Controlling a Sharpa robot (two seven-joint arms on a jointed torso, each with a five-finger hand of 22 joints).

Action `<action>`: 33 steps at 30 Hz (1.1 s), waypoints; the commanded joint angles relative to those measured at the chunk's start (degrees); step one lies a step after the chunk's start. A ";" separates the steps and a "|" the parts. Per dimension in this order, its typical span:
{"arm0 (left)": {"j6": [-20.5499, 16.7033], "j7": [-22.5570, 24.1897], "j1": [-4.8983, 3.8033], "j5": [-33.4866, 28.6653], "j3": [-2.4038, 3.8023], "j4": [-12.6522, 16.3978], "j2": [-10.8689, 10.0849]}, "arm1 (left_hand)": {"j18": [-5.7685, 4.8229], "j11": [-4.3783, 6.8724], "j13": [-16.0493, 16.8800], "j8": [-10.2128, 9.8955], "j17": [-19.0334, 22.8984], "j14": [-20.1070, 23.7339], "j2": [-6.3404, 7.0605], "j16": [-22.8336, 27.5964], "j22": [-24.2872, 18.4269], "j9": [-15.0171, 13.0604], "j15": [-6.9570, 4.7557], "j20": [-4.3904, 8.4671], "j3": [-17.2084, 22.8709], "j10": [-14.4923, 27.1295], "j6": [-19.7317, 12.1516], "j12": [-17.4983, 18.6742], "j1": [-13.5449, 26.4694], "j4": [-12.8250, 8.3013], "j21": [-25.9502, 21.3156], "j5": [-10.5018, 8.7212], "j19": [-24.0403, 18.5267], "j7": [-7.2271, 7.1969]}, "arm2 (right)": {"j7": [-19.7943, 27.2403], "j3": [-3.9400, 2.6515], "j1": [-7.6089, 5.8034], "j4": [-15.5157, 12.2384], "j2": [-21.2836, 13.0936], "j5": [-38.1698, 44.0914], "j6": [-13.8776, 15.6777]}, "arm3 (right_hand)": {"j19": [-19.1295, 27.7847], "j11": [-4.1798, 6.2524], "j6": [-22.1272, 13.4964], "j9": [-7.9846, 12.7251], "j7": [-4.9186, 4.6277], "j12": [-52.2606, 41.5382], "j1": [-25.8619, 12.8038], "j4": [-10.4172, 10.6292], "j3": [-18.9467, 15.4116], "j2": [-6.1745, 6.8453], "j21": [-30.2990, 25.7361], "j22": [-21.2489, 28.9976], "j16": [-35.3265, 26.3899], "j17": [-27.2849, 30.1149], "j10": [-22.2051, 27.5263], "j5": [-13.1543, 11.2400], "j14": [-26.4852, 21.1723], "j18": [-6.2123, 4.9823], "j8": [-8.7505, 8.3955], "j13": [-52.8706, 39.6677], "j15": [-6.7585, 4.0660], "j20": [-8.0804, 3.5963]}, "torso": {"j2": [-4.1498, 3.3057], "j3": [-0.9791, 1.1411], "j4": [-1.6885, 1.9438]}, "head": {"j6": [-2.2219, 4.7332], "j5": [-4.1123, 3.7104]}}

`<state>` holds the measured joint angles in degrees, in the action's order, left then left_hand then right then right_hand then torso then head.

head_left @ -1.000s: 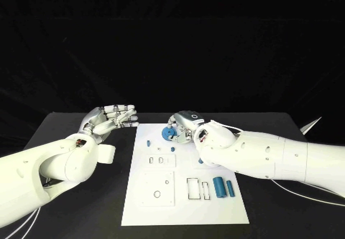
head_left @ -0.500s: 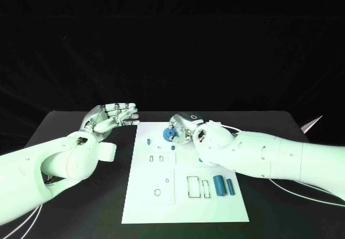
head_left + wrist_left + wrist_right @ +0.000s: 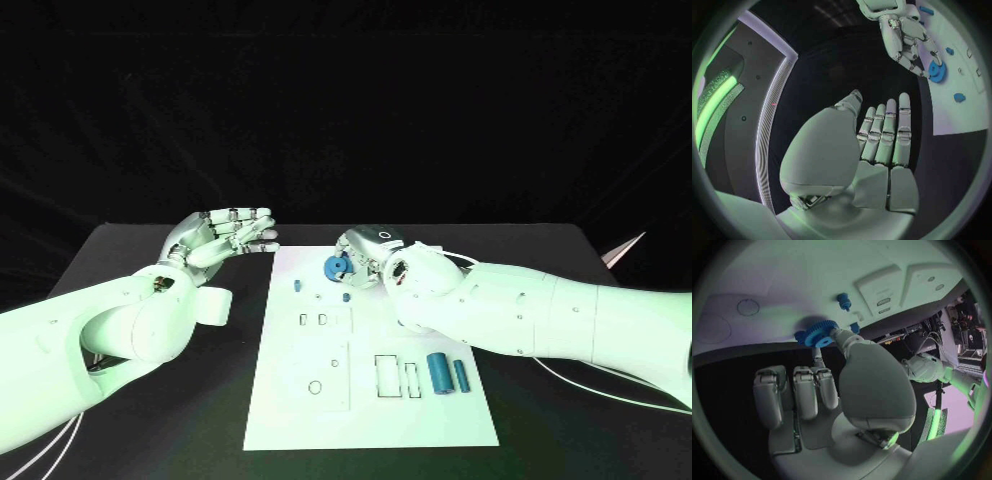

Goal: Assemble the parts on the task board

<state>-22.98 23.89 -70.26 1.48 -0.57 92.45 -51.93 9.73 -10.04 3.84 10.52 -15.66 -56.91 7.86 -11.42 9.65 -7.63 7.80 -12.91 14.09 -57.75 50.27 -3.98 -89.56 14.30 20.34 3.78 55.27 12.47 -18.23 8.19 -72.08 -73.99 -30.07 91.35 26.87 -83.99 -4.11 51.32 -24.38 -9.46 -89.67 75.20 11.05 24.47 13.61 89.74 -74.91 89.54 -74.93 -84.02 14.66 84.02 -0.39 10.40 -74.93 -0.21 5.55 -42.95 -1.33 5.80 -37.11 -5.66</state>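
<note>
The black table (image 3: 173, 420) is carrying the white task board (image 3: 368, 410), which is lying lengthwise down its middle between the two white arms. The right arm (image 3: 577, 320) is reaching in over the board's far end, and the right hand (image 3: 372, 252) is pinching a blue gear (image 3: 336, 267) there; in the right wrist view the thumb (image 3: 842, 337) and a fingertip are closing on the gear (image 3: 820, 333) just at the board's edge, while the remaining fingers (image 3: 795, 390) are lying side by side, curled in toward the palm and holding nothing. The left arm (image 3: 101, 330) is lying beside the board, and the left hand (image 3: 224, 235) is hovering above the table just off the board's far left corner, empty, its fingers (image 3: 886, 130) standing straight and pressed close together with the thumb alongside. On the board's near part, a rectangular recess outline (image 3: 387, 377) is sitting next to two blue cylinders (image 3: 449, 374) lying side by side. A square plate (image 3: 317, 374) with small holes is sitting left of that recess, and a smaller plate (image 3: 322, 319) with two slots is sitting farther up. Two small blue pieces are standing near the gear: a peg (image 3: 297, 285) and another (image 3: 348, 297).
</note>
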 commanded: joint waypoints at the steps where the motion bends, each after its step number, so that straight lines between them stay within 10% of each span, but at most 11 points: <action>1: 1.03 0.30 -0.07 -0.06 0.04 0.06 0.10 | 0.49 -0.08 -0.06 0.37 -0.07 0.47 0.21 0.36 0.07 -0.06 -0.11 0.06 0.06 -0.46 -0.30 0.16 -0.42 -0.40 0.31 -0.34 -0.24 0.03 | -0.23 0.03 0.06 0.25 0.18 0.33 -0.96 | -6.01 -0.47 -0.58 0.10 0.02 0.19 -0.33 0.05 -0.20 0.39 0.26 -15.09 0.26 -14.27 -5.52 -0.05 5.81 0.39 -0.38 -14.59 0.56 0.64 | 0.00 0.00 0.01 | -0.12 0.19; 20: 1.06 0.21 -0.07 -0.06 0.04 -0.17 0.27 | 0.49 -0.08 -0.06 0.37 -0.07 0.47 0.21 0.36 0.07 -0.06 -0.11 0.06 0.06 -0.46 -0.30 0.16 -0.42 -0.40 0.31 -0.34 -0.24 0.03 | 0.25 0.04 0.05 0.41 -0.03 -1.62 -3.91 | -6.01 -0.64 -0.46 0.09 -0.07 0.29 -2.00 0.93 -1.46 0.53 0.26 -15.09 0.25 -14.25 -5.43 -0.05 5.80 0.39 -0.96 -14.50 0.79 0.98 | 0.02 0.09 -0.01 | 0.29 0.23; 33: 1.07 0.19 -0.07 -0.06 0.04 -0.39 0.38 | 0.48 -0.06 -0.06 0.42 -0.36 0.52 0.22 0.48 0.23 -0.07 -0.11 0.06 0.07 -0.51 -0.28 0.18 -0.33 -0.50 0.60 -0.34 -0.47 -0.01 | 0.74 0.05 0.04 0.37 -0.60 -5.40 -6.60 | -6.01 -0.55 0.20 -0.23 0.09 0.16 -8.08 5.61 -6.96 -1.42 0.26 -15.09 0.31 -14.45 -5.55 0.14 5.84 0.39 -2.19 -14.63 0.73 0.99 | 0.02 0.06 -0.07 | 0.15 0.30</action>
<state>-22.89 23.77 -70.26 1.48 -0.57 92.02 -51.68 9.73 -10.04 3.84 10.75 -15.97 -56.69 7.86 -11.15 9.84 -7.63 7.59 -12.91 14.25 -57.75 50.27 -3.98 -89.56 14.14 20.75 3.78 55.27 12.47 -18.18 8.20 -72.11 -73.58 -30.66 87.49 22.59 -83.80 -4.47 51.11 -24.61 -9.25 -89.43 67.48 16.68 17.71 12.14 89.73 -74.94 89.54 -74.92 -83.99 14.65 84.02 -0.39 8.51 -74.91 0.20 6.16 -42.95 -1.24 5.71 -36.85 -5.21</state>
